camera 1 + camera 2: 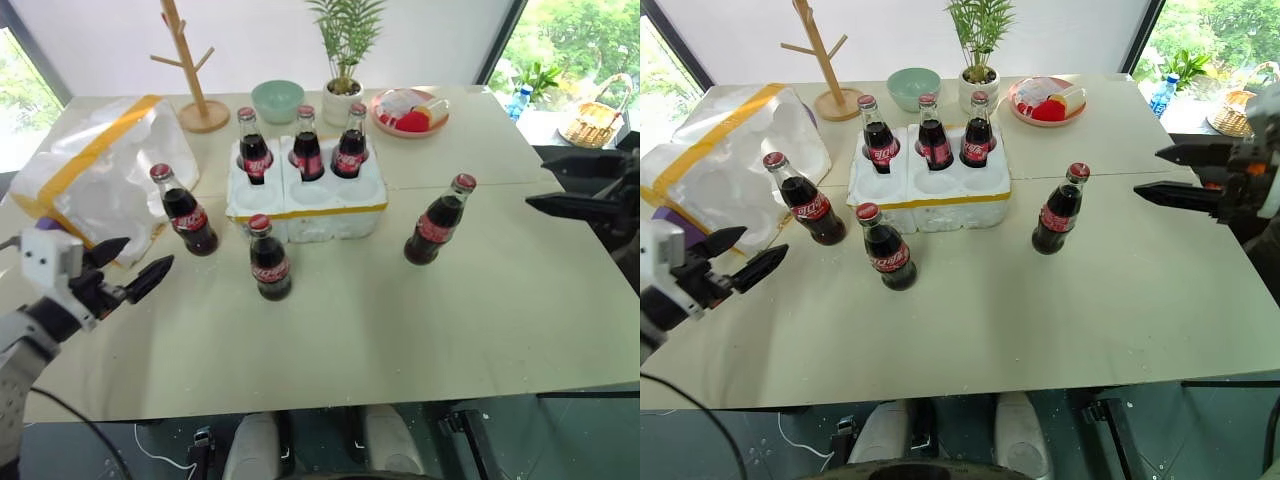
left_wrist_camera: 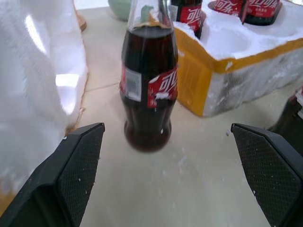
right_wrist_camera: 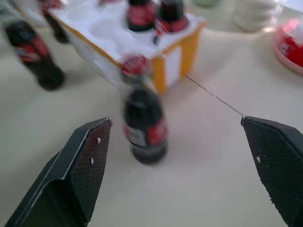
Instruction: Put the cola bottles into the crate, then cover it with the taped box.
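Head cam: the crate (image 1: 306,205) sits mid-table with three bottles (image 1: 307,146) in its back wells, front wells empty. Three more stand on the table: one (image 1: 184,212) by the taped box (image 1: 95,175), one (image 1: 268,260) just in front of the crate, one (image 1: 438,221) off to its right. Left gripper (image 1: 132,266) and right gripper (image 1: 560,186) both hang wide open, holding nothing.

Left wrist: fingers (image 2: 75,165) spread wide, a bottle (image 2: 149,85) standing ahead between them, untouched.

Right wrist: same deal, fingers (image 3: 87,163) apart, bottle (image 3: 143,123) ahead, crate behind.
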### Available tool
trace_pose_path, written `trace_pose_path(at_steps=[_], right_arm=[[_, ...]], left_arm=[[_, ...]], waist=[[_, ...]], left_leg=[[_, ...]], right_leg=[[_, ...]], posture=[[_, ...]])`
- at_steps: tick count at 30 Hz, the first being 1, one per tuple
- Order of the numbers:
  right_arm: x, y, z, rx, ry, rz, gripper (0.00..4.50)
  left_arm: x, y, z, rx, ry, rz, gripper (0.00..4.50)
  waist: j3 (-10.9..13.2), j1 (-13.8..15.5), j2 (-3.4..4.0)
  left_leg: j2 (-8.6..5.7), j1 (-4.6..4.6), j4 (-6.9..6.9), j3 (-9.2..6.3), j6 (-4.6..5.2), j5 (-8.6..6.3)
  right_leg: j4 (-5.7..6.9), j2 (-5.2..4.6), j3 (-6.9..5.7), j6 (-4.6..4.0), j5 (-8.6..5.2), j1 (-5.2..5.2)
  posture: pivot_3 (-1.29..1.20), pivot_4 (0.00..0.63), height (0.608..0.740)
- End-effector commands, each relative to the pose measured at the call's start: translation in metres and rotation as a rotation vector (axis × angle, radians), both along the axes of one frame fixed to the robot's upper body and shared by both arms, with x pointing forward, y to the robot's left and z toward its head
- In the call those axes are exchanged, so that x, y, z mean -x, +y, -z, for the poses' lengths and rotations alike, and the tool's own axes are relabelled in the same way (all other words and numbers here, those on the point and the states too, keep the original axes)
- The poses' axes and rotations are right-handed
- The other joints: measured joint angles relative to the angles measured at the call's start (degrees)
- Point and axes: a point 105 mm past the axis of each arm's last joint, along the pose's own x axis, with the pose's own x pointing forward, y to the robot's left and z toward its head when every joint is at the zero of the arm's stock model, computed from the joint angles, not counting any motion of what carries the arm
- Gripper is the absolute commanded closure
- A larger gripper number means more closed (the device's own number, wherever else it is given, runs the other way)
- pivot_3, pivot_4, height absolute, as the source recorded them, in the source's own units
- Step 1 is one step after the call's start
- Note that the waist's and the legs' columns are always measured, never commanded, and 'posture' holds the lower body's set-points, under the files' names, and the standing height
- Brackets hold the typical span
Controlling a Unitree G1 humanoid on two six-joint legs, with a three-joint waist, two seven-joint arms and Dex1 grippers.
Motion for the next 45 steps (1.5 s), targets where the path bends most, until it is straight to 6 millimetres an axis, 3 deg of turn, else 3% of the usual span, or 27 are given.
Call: trace_pose_path(at_steps=[1, 9, 25, 28, 30, 40, 43, 45], right_arm=[[0.022, 0.028, -0.032, -0.028, -0.047, -0.162, 0.0], [0.047, 0.071, -0.049, -0.074, -0.063, -0.358, 0.0], [0.048, 0.095, -0.038, -0.086, -0.061, -0.423, 0.0], [0.048, 0.095, -0.036, -0.08, -0.066, -0.412, 0.0], [0.047, 0.094, -0.036, -0.077, -0.072, -0.398, 0.0], [0.038, 0.09, -0.032, -0.064, -0.09, -0.351, 0.0], [0.036, 0.09, -0.032, -0.064, -0.096, -0.344, 0.0], [0.036, 0.091, -0.031, -0.065, -0.098, -0.34, 0.0]], left_arm=[[-0.017, 0.002, 0.001, -0.035, -0.012, -0.001, 0.01], [-0.054, -0.002, 0.007, -0.044, -0.034, 0.019, 0.01], [-0.108, -0.03, 0.008, -0.059, -0.068, 0.116, 0.01], [-0.106, -0.029, 0.007, -0.067, -0.07, 0.138, 0.79], [-0.101, -0.025, 0.006, -0.072, -0.061, 0.147, 1.71], [-0.059, -0.027, -0.025, -0.078, -0.008, 0.309, 1.66], [-0.043, -0.041, -0.048, -0.057, 0.015, 0.447, 1.66], [-0.043, -0.051, -0.067, -0.041, 0.0, 0.519, 1.66]], waist=[[0.0, 0.0, 0.0], [0.0, 0.4, 0.01], [0.0, 0.4, 0.0], [0.0, 0.2, 0.0], [0.0, 0.3, -0.01], [0.0, 0.3, -0.05], [0.1, 0.5, -0.1], [0.1, 0.7, -0.12]], left_leg=[[0.04, 0.0, 0.0, -0.01, 0.0, 0.0], [0.0, -0.08, -0.01, -0.01, -0.02, 0.0], [-0.22, -0.33, 0.04, -0.06, 0.01, 0.0], [-0.22, -0.35, 0.04, -0.06, 0.02, 0.0], [-0.2, -0.36, 0.04, -0.08, 0.03, 0.0], [-0.1, -0.43, 0.05, -0.1, 0.02, 0.01], [-0.11, -0.52, 0.1, -0.16, -0.01, 0.02], [-0.16, -0.55, 0.11, -0.15, -0.01, 0.02]], right_leg=[[0.0, 0.04, 0.01, 0.0, 0.0, 0.0], [0.03, -0.22, -0.01, -0.01, 0.01, -0.08], [0.03, -0.51, -0.19, 0.2, 0.14, -0.16], [0.02, -0.48, -0.19, 0.24, 0.16, -0.17], [0.03, -0.44, -0.2, 0.25, 0.16, -0.18], [0.04, -0.22, -0.2, 0.26, 0.16, -0.27], [0.04, -0.22, -0.24, 0.25, 0.16, -0.29], [0.03, -0.26, -0.25, 0.25, 0.16, -0.31]], posture=[[0.0, 0.15, 0.74], [0.0, 0.15, 0.74], [0.0, 0.15, 0.74], [0.0, 0.15, 0.74], [0.0, 0.15, 0.74], [0.0, 0.15, 0.74], [0.0, 0.15, 0.74], [0.0, 0.15, 0.74]])
